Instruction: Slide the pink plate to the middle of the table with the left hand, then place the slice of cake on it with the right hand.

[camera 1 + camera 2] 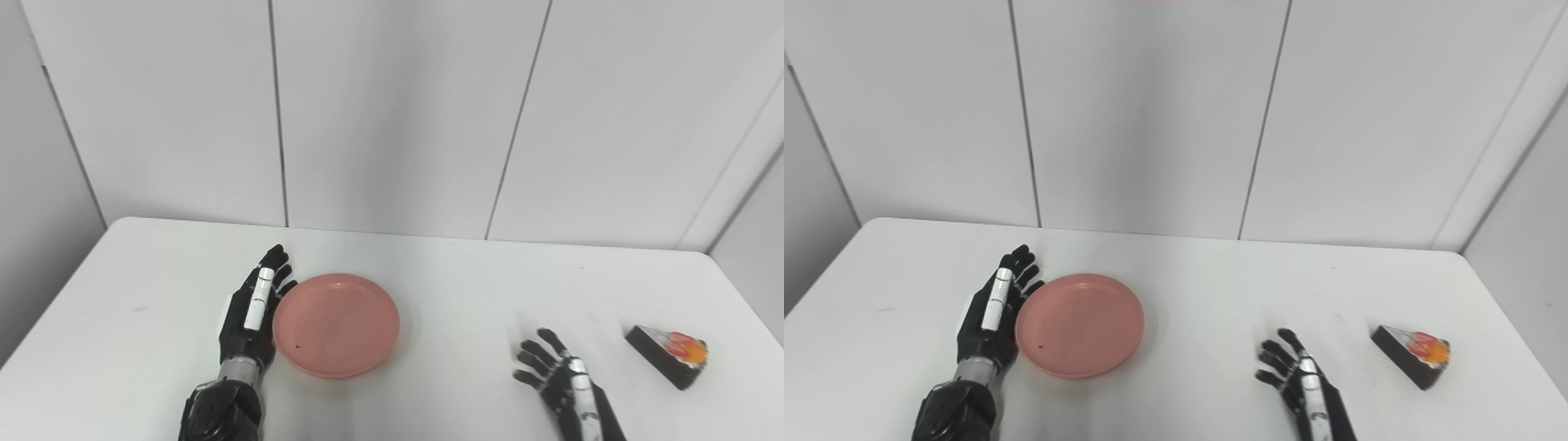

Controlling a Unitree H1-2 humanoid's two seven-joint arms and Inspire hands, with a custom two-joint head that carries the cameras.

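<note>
A round pink plate (337, 324) lies on the white table (429, 275), left of its middle. My left hand (252, 309) is open, fingers straight, set edge-on against the plate's left rim. A slice of cake (669, 355) with a dark base and red-orange topping lies near the table's right edge. My right hand (560, 383) is open and empty, fingers spread, resting low near the front edge, to the left of the cake and apart from it. The plate holds nothing.
White wall panels (392, 116) stand behind the table's far edge. The table's right edge runs to the right of the cake. Bare table surface lies between the plate and my right hand.
</note>
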